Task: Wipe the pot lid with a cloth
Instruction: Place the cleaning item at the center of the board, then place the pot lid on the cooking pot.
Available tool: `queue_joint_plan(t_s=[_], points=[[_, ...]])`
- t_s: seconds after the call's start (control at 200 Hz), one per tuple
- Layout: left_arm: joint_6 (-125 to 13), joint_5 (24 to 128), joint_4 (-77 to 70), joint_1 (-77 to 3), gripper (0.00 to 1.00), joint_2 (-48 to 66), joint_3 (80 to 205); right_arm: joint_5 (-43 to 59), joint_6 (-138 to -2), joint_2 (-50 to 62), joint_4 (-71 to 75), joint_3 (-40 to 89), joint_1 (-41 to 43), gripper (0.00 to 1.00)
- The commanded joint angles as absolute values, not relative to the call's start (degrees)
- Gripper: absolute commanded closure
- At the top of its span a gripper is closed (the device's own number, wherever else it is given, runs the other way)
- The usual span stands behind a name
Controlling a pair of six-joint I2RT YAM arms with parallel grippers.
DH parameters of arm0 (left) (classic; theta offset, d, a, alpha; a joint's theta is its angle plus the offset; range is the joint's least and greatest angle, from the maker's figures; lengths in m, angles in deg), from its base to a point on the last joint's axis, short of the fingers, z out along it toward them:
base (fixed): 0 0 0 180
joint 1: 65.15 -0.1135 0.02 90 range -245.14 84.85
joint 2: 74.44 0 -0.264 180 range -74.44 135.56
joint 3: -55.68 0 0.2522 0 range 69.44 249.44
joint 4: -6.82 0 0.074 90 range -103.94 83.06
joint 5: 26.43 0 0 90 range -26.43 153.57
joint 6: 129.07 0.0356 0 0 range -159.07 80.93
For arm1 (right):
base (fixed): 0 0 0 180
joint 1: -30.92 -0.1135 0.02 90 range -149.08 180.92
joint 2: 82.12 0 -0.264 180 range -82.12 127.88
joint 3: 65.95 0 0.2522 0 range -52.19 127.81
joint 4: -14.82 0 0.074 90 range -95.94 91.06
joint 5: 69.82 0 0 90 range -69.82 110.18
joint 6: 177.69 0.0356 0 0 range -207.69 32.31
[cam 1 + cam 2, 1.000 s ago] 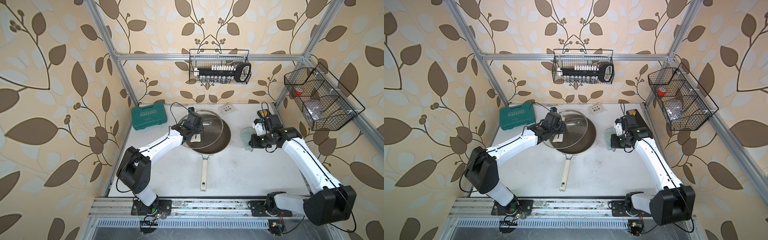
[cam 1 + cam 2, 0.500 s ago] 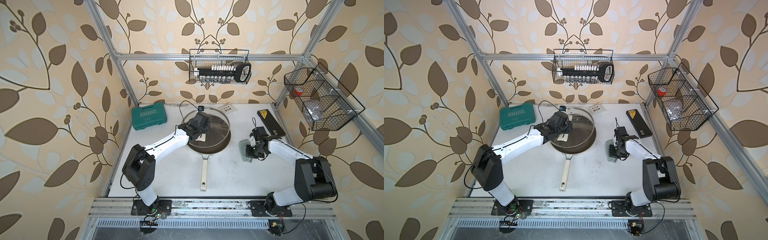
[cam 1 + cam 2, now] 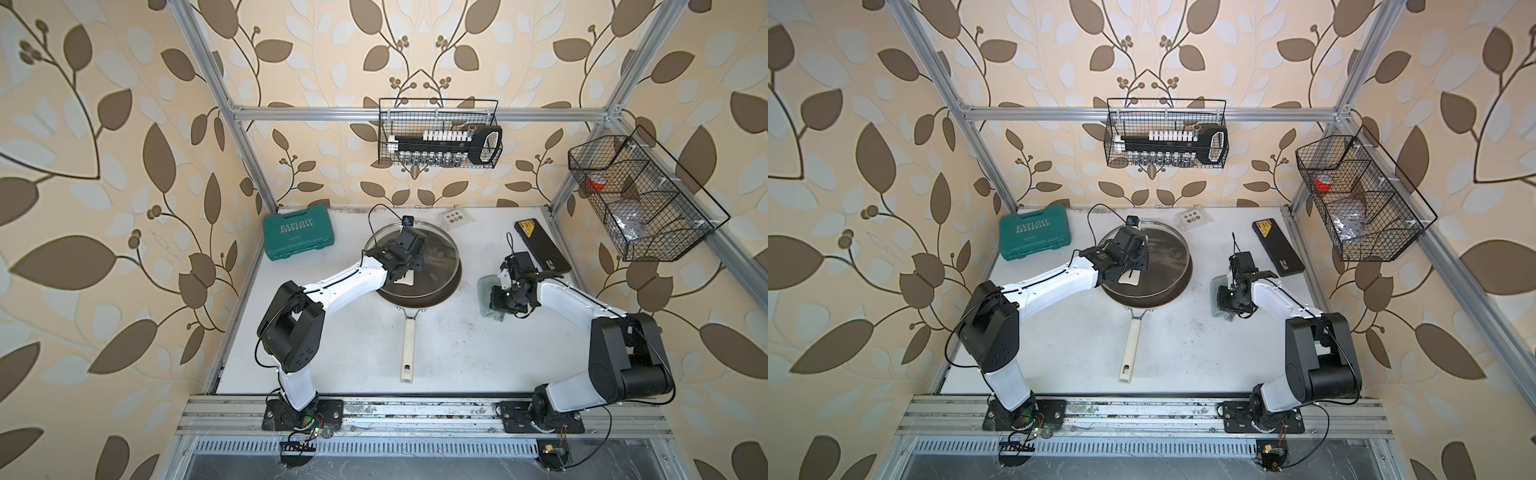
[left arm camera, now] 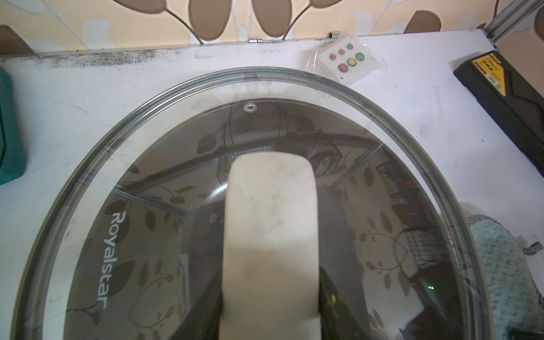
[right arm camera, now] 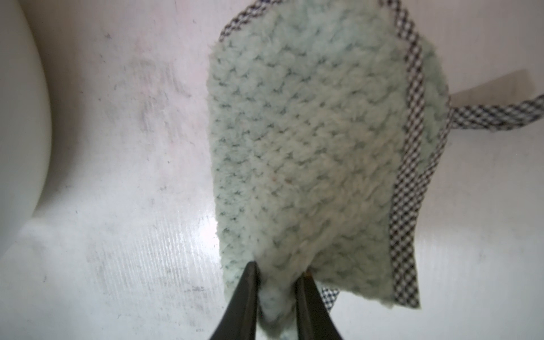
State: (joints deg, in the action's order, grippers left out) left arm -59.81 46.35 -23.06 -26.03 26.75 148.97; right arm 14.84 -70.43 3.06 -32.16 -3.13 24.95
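The pot lid is clear glass with a metal rim. It sits over the dark frying pan, shifted toward the back wall. My left gripper is shut on the lid's cream bar handle, with a dark finger on each side. To the right of the pan, the pale green cloth with checked trim lies on the white table. My right gripper pinches a bunched edge of it.
The pan's cream handle points to the front edge. A green case lies back left and a black case back right. A button packet sits behind the lid. Wire baskets hang on the walls.
My left gripper has carried the lid a little right. My right arm has folded back and brought the cloth down and nearer the front.
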Motion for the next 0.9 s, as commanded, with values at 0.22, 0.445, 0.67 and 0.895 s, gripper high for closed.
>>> queue_joint_plan(t_s=[0.22,0.445,0.67,0.895], points=[[-59.08,41.18,-12.13,-24.55,1.0,24.7,155.14,15.5,-70.01,-5.83,-33.85,-4.19,25.06,0.01],[-58.9,39.96,-12.02,-23.84,1.0,25.4,155.05,16.85,-69.76,-14.48,-37.47,-1.74,25.08,0.01],[-58.94,39.09,-13.26,-23.18,1.0,26.49,155.57,17.87,-70.29,-19.16,-40.5,0.37,25.1,0.01],[-60.06,37.74,-11.47,-22.43,1.0,26.6,152.96,18.03,-71.02,-20.49,-42.25,1.04,25.04,0.01]])
